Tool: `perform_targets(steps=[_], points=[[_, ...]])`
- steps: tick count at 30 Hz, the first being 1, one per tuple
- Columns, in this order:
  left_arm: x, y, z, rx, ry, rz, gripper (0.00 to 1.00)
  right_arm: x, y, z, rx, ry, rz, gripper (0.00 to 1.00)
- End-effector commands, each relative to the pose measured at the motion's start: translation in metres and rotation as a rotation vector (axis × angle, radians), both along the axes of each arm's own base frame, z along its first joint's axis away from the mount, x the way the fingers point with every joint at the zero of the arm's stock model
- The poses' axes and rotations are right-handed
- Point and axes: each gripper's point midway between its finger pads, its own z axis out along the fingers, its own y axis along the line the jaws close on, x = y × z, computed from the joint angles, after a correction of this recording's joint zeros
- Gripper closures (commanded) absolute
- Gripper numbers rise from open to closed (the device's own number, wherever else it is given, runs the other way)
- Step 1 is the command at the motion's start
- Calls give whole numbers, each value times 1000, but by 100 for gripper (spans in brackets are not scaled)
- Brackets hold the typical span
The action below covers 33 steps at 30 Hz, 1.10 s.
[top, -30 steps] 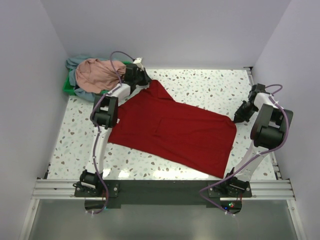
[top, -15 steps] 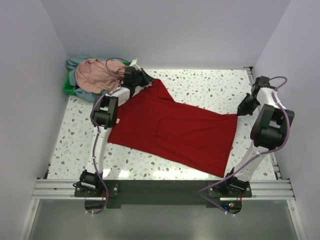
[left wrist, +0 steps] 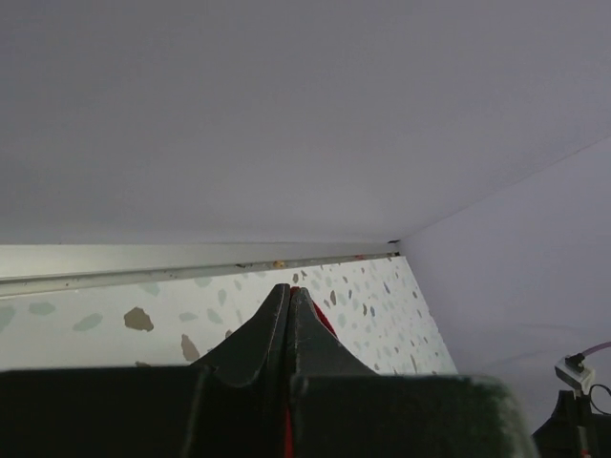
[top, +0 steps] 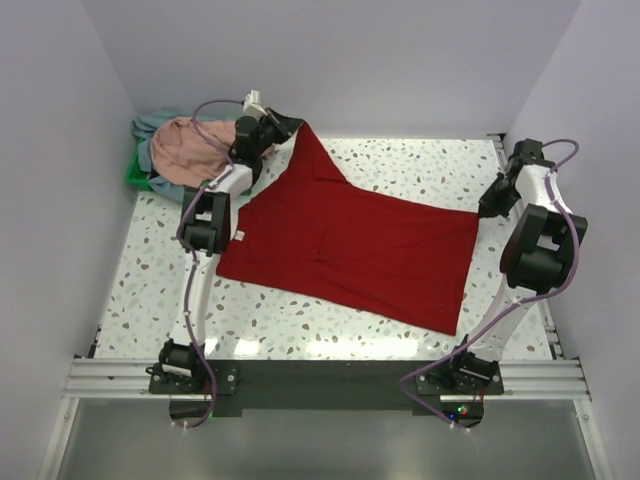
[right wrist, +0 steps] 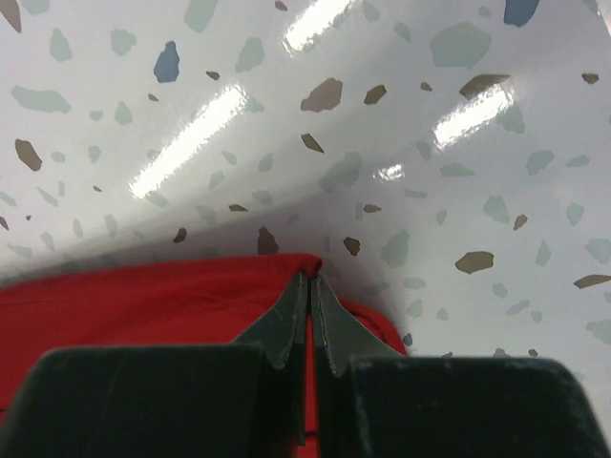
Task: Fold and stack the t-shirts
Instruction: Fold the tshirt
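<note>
Red shirt (top: 350, 245) spread on speckled bench (top: 420, 170), left end effector (top: 291, 127) clamped on its far corner, right end effector (top: 486, 208) pinching its right corner, pink shirt (top: 190, 148) heaped far left

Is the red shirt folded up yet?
No, spread out. The red shirt lies unfolded across the table, left gripper and right gripper pinching its corners.

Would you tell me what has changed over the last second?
The left gripper, shut on the plain red cloth t-shirt, drew its corner toward the far wall; the right gripper pulled another corner outward, spreading it flatter. The dusty pink t-shirt on the green tray stayed put.
</note>
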Motion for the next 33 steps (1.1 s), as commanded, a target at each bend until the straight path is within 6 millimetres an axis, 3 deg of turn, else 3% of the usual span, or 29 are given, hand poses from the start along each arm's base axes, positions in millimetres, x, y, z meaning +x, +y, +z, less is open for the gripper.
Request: perform_targets(steps=[1, 8, 10, 11, 12, 13, 14, 15, 16, 17, 19, 22, 23, 25, 27, 28, 33], points=[[8, 9, 32, -89, -105, -6, 100, 16, -9, 14, -26, -45, -35, 100], [6, 29, 53, -122, -155, -33, 100, 27, -7, 17, -4, -92, -62, 100], [-2, 31, 47, -114, -145, -54, 100, 29, -5, 22, -2, -123, -68, 100], [-9, 34, 61, -107, -162, -79, 100, 25, -3, 17, 7, -115, -71, 100], [-16, 34, 46, -91, -133, -91, 100, 25, -1, 18, 13, -129, -74, 100], [-22, 38, 60, -81, -151, -102, 100, 19, 2, 16, 17, -125, -75, 100], [-33, 36, 45, -65, -113, -137, 100, 16, 4, 18, 19, -135, -76, 100], [-38, 37, 45, -42, -117, -152, 100, 15, 5, 19, 22, -148, -79, 100], [-46, 40, 60, -28, -132, -160, 100, 9, 8, 20, 24, -150, -77, 100], [-57, 40, 47, 6, -110, -179, 100, 7, 10, 20, 23, -155, -75, 100], [-69, 43, 43, 47, -90, -189, 100, -3, 16, 17, 29, -146, -69, 100], [-94, 45, 66, 123, -122, -206, 100, -15, 22, 20, 28, -150, -53, 100], [-103, 45, 57, 135, -101, -222, 100, -19, 23, 26, 22, -161, -50, 100], [-115, 45, 68, 166, -119, -234, 100, -28, 26, 23, 20, -147, -39, 100], [-128, 46, 56, 196, -94, -248, 100, -38, 27, 26, 7, -144, -31, 100], [-134, 46, 62, 210, -101, -250, 100, -41, 27, 27, 5, -142, -29, 100], [-158, 55, 49, 327, -66, -246, 100, -61, 32, 30, -13, -130, -3, 100]])
